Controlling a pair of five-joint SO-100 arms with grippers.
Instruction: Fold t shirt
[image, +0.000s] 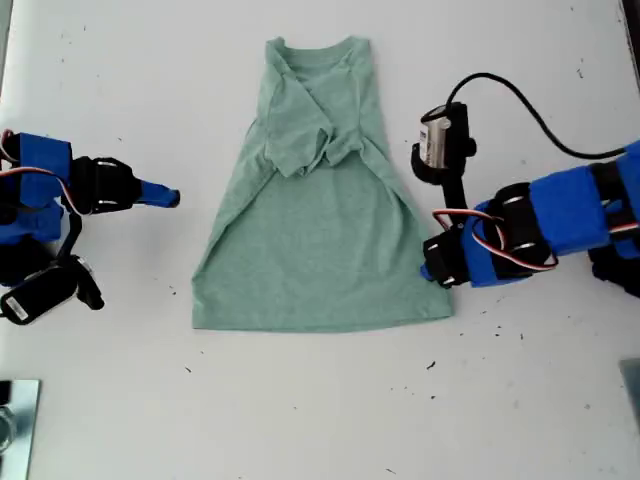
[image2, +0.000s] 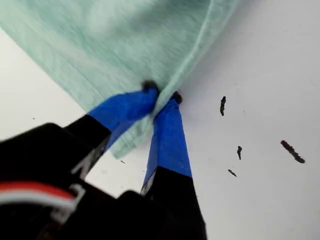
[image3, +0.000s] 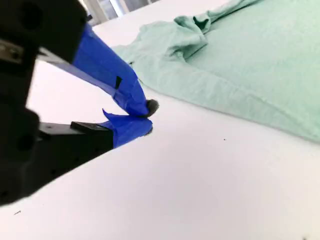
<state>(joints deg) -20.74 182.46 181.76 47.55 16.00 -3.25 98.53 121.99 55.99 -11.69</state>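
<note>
T shirt (image: 320, 250) lies mid-worktop (image: 300, 420), sleeves folded in. First tool (image2: 162, 97) pinches its hem corner at 4 o'clock; second tool (image3: 142, 117) apparently closed, empty, at 9. Lift corner low, carry evenly toward the shirt's middle.

My first gripper (image2: 161, 95) has its blue-taped jaws pinched together, tips nearly meeting, with a fold of cloth caught between them. My second gripper (image3: 145, 116) has its jaws closed tip to tip with nothing between them, the arm reaching out low and level.
</note>
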